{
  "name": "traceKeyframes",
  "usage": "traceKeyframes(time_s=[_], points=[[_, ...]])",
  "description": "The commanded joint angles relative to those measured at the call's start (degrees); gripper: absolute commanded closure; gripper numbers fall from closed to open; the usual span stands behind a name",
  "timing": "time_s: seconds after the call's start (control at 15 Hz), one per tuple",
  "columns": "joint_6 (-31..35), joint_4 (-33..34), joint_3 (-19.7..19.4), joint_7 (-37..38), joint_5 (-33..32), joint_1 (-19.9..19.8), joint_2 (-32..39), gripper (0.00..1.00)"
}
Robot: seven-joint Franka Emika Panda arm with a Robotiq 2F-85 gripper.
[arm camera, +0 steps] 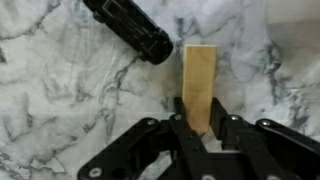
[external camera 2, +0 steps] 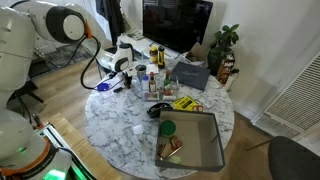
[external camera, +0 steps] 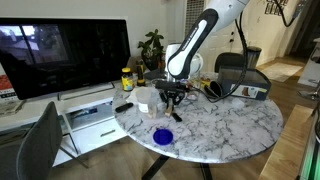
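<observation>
The gripper (arm camera: pixel 200 128) is pointing straight down over the wooden block (arm camera: pixel 199 75), which is lying flat on the marble table (arm camera: pixel 60 100). The jaws are standing narrow, pinching the block's near end across its short width, probably because only that width fits between them. A black object (arm camera: pixel 128 28) is lying just beside the block's far corner. Bare marble is showing to either side.
</observation>
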Motion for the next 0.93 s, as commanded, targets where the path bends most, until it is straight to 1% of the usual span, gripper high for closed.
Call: traceKeyframes(time_s=[0.0,0.2,0.33,0.47,0.67,0.87], points=[[-0.5,0.0,-0.9,0.2,1.0,1.1,-0.6,0.93],[-0.4,-1.8,-1.6,1.0,0.5,2.2,-3.9,0.93],[-0.6,-2.9,-2.8,2.1,-0.4,3.5,-6.5,0.93],[-2.8,-3.5,-4.6,3.6,-1.9,4.9,-8.8,0.93],[-5.6,-4.9,-7.9,6.7,-6.0,7.5,-13.2,0.93],[-7.2,-6.2,-8.4,8.7,-11.2,8.4,-17.5,0.93]])
